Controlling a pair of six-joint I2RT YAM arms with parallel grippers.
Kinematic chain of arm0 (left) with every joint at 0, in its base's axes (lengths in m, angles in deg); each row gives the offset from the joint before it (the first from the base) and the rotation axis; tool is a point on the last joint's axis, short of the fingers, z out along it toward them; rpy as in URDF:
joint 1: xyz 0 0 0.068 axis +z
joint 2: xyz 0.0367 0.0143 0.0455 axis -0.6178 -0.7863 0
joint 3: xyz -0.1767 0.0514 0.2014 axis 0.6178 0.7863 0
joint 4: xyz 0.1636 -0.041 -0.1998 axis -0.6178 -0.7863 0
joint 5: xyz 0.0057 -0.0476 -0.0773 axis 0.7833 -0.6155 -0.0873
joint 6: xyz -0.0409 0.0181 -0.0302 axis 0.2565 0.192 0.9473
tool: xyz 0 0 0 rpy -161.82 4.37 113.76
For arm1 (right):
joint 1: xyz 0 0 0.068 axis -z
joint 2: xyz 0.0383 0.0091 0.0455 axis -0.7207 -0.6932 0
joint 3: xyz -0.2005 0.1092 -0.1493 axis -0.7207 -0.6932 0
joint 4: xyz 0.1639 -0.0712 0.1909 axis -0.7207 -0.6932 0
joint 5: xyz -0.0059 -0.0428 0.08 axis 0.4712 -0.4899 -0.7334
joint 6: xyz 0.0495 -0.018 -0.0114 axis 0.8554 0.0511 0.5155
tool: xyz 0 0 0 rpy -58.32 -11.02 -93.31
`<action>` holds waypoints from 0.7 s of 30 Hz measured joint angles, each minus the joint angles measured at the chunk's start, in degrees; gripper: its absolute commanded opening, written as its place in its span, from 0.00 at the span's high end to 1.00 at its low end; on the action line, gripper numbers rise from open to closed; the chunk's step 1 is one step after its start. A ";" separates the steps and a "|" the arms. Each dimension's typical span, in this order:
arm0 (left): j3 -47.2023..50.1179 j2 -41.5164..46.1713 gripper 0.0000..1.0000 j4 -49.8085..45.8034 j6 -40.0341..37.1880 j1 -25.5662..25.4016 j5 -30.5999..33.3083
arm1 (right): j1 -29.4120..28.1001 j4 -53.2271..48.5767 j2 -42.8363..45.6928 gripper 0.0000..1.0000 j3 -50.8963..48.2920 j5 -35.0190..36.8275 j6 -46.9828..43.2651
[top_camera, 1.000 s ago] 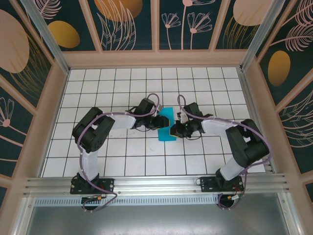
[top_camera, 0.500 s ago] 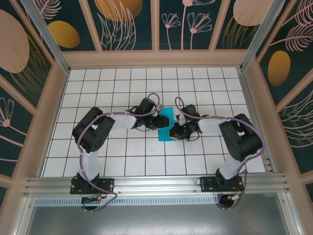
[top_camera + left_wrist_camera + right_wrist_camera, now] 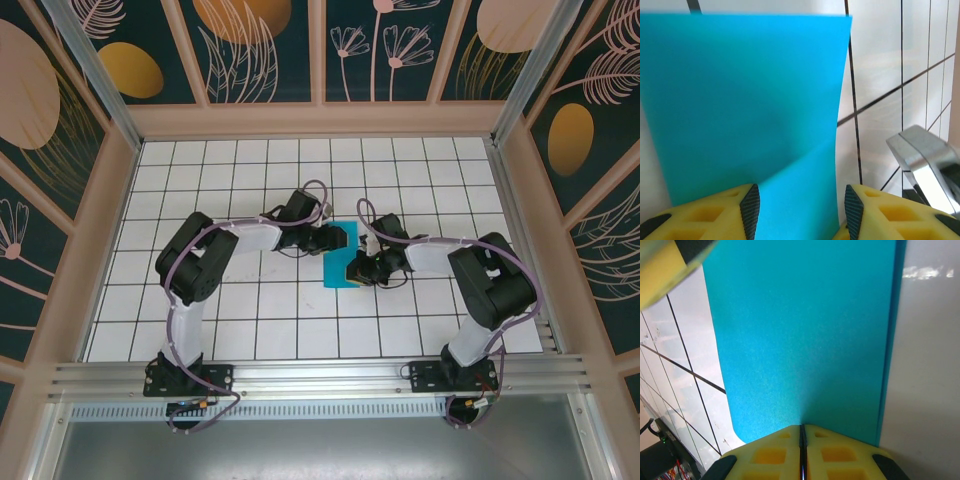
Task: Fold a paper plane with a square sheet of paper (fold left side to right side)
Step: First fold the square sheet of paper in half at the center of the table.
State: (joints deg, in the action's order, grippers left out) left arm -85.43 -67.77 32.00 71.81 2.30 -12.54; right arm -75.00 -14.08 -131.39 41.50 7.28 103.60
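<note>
Cyan-blue and already doubled into a narrow strip, the square sheet of paper lies near the middle of the white tiled table, between the two arms. The left tool sits at the strip's far end. In the left wrist view its yellow fingers stand apart, with a raised flap of the paper running into the gap and nothing clamped. The right tool is at the strip's near right edge. In the right wrist view its fingers are pressed together where the paper meets them. Whether they nip the edge or only bear down on it I cannot tell.

The risk is in the loose flap. With the left fingers parted, the upper layer may spring up or slide, so the edges no longer match and the crease sets crooked. If the right tool drags sideways while bearing down, the thin paper could wrinkle or skate across the smooth tiles.
</note>
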 measured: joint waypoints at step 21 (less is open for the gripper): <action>-5.49 -3.52 0.47 -1.62 -1.51 4.09 -0.24 | -0.11 -0.04 -0.02 0.89 0.02 0.17 -0.44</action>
State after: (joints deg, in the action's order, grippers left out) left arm -90.92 -71.29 30.39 70.31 6.39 -12.78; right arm -75.11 -14.12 -131.41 41.52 7.45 103.17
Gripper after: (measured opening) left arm 0.529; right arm 0.112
